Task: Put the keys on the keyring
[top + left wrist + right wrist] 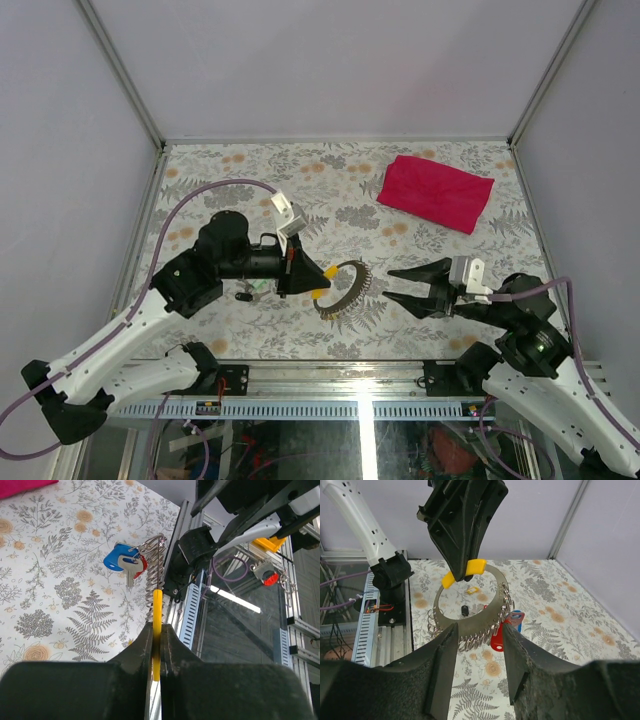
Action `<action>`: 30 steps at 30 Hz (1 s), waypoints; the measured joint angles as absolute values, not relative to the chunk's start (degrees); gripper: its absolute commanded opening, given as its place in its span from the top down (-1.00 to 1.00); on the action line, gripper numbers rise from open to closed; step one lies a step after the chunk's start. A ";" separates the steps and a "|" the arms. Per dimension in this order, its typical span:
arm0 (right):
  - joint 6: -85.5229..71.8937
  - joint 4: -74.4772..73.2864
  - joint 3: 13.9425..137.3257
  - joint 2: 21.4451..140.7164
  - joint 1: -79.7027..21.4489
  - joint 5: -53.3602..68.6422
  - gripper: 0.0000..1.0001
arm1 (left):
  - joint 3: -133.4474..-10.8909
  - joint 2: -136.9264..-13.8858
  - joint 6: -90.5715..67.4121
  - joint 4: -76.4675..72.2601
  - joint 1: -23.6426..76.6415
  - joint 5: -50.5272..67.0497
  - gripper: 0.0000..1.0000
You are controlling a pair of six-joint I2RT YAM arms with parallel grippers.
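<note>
Left claw (156, 629) pinches the keyring (152, 587) by its yellow tag (157, 611).

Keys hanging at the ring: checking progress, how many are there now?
2: a blue-tagged key and a red-tagged key, side by side at the keyring, away from where the left gripper grips it. More may be hidden.

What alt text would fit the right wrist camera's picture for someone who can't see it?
The left end effector reaches down, pinching the yellow part of a silvery keyring over a floral table. A red tag and a blue tag hang from the ring; the open fingers of the right end effector frame its lower edge.
</note>
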State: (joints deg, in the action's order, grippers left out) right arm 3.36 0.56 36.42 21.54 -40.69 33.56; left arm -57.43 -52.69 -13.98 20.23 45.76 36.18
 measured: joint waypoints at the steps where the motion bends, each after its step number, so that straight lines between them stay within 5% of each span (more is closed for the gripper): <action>1: 3.33 0.08 36.56 21.67 -40.69 33.56 0.01 | -57.56 -52.80 -13.34 20.38 45.71 36.49 1.00; 13: 2.79 -8.54 48.95 31.77 -40.69 37.23 -0.34 | -67.40 -56.18 -1.21 32.93 45.69 40.73 1.00; 30: -2.09 -24.88 65.45 54.22 -40.71 45.17 0.01 | -71.79 -60.05 7.68 44.95 45.98 42.54 1.00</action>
State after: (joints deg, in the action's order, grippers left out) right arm -2.09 -24.88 65.45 54.22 -40.71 45.17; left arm -71.79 -60.05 7.68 44.95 45.98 42.54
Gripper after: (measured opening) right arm 0.516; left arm 0.045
